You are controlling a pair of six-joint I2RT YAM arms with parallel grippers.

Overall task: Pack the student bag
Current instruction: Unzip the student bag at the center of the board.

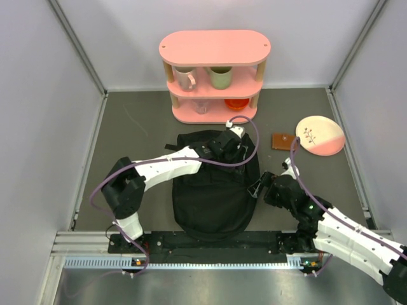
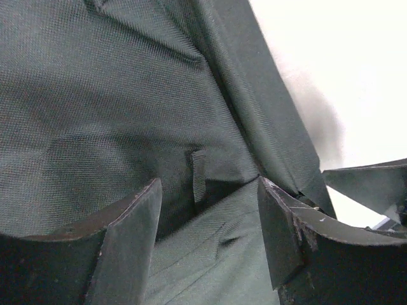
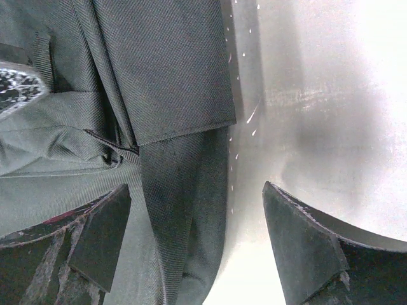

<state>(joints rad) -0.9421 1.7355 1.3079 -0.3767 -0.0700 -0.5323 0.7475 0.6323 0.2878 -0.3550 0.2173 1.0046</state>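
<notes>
The student bag (image 1: pixel 213 197), a floppy black backpack, lies flat in the middle of the table between the arms. My left gripper (image 1: pixel 232 145) is down on its far upper part. In the left wrist view the gripper (image 2: pixel 210 216) is open, its jaws standing apart on either side of a raised fold of bag fabric (image 2: pixel 203 241) with a small webbing loop (image 2: pixel 198 175). My right gripper (image 1: pixel 257 186) sits at the bag's right edge. In the right wrist view the gripper (image 3: pixel 197 229) is open, with the bag's edge (image 3: pixel 184 190) between the fingers, nearer the left one.
A pink shelf (image 1: pixel 214 76) stands behind the bag, holding a pink mug (image 1: pixel 185 78), a green mug (image 1: pixel 220 77), a clear glass (image 1: pixel 201 106) and an orange-red dish (image 1: pixel 236 103). A small brown flat thing (image 1: pixel 283 140) and a pink-and-white plate (image 1: pixel 320 135) lie at the right.
</notes>
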